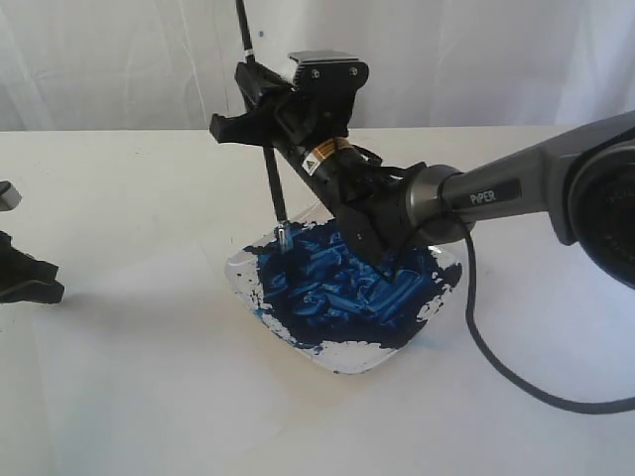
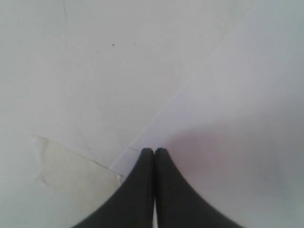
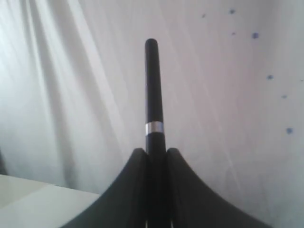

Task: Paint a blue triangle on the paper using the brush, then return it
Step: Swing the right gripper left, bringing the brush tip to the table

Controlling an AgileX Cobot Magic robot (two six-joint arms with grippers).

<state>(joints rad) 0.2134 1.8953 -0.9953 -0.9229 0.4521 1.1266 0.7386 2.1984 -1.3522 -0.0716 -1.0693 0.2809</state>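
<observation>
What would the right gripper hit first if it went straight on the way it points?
Likely the curtain. Ahead of the right gripper, shut on the brush, the wrist view shows nothing else, though the curtain's distance is unclear.

Exterior view overlooks the table (image 1: 99, 169); left wrist looks down closely; right wrist faces the curtain (image 3: 71, 95).

Bright, even light, washed-out whites, soft shadows, slightly blurred close-ups.
</observation>
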